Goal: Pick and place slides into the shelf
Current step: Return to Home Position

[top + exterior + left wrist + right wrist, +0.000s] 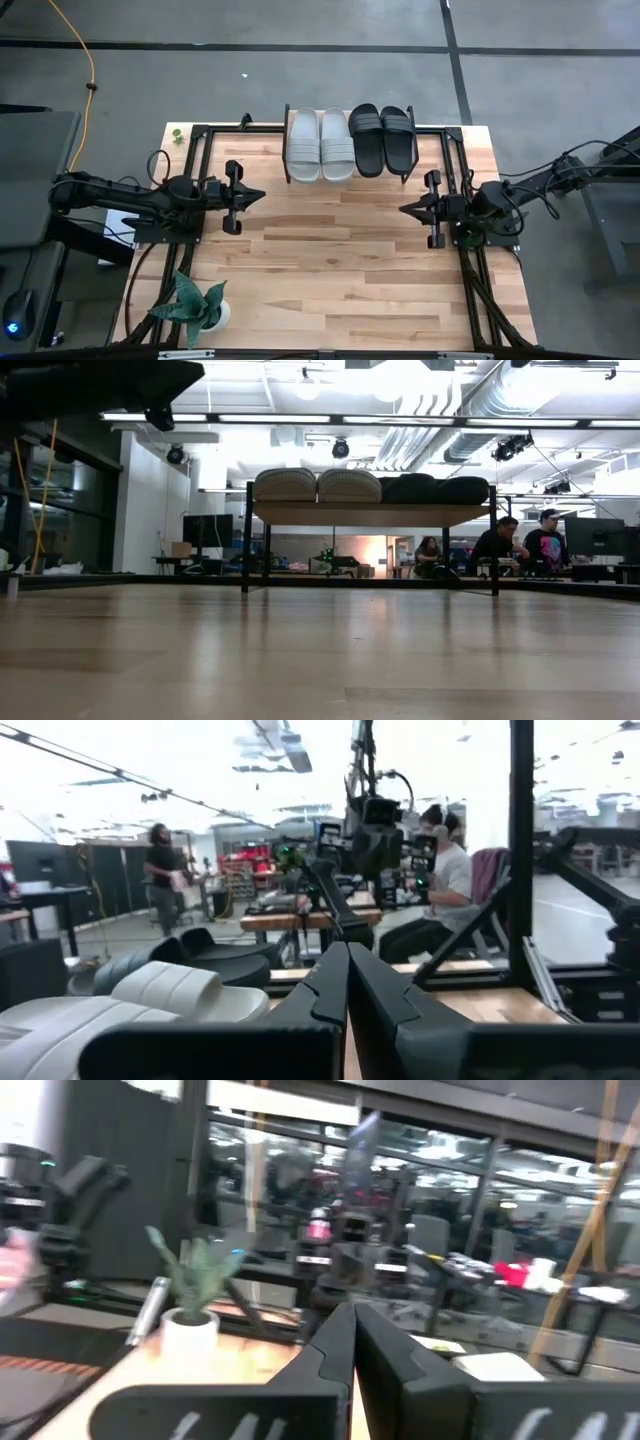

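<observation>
Near edge of the tabletop (340,280): a small potted plant (197,306) at the left front corner, well apart from the work area. It takes no part in the job

Mid-table:
- The left gripper (260,196) sits at the left side, pointing inward. Its wrist view shows the two fingers pressed together with nothing between them: clenched, empty
- The right gripper (403,209) mirrors it on the right side, fingers likewise closed on nothing
- Both arms lie folded along their own table edges, with bare wood between them
- Judgement: a parking pose. The claws are closed because nothing is left to carry, and the arms sit to the sides so the way to the rack is unobstructed

Far edge:
- The shelf (370,514) stands on thin black legs
- All four slides rest on its plank in one row, lengthwise front to back. The grey pair (320,145) is on the left and the black pair (382,139) just beside it on the right
- The low view shows them sitting flat on top, none tipped
- Judgement: placing looks finished, and none lies on the table

Beyond the table: people (495,545) seated at desks, not involved
</observation>
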Motion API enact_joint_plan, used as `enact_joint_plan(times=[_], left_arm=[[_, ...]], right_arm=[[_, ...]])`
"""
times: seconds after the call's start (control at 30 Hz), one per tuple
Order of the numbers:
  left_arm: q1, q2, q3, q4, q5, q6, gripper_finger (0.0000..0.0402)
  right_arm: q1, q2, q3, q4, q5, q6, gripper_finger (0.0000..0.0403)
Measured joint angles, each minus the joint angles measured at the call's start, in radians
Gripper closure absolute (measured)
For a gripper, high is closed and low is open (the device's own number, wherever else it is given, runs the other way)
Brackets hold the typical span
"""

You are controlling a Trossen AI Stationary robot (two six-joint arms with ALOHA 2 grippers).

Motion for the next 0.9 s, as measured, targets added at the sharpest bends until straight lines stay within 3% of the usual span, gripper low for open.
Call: enact_joint_plan(times=[0.1, 0.37, 0.9], left_arm=[[0.000, 0.000, -0.027, 0.036, -0.015, 0.002, 0.0401], [0.000, -0.047, -0.050, 0.006, -0.035, 0.005, 0.0401], [0.000, -0.412, -0.050, -0.366, -0.039, -0.031, 0.0401]], right_arm=[[-0.009, -0.018, -0.020, 0.012, 0.036, -0.005, 0.0403], [-0.031, -0.044, -0.028, -0.004, -0.011, 0.022, 0.0403], [-0.031, -0.159, -0.066, -0.013, -0.058, 0.026, 0.0403]])
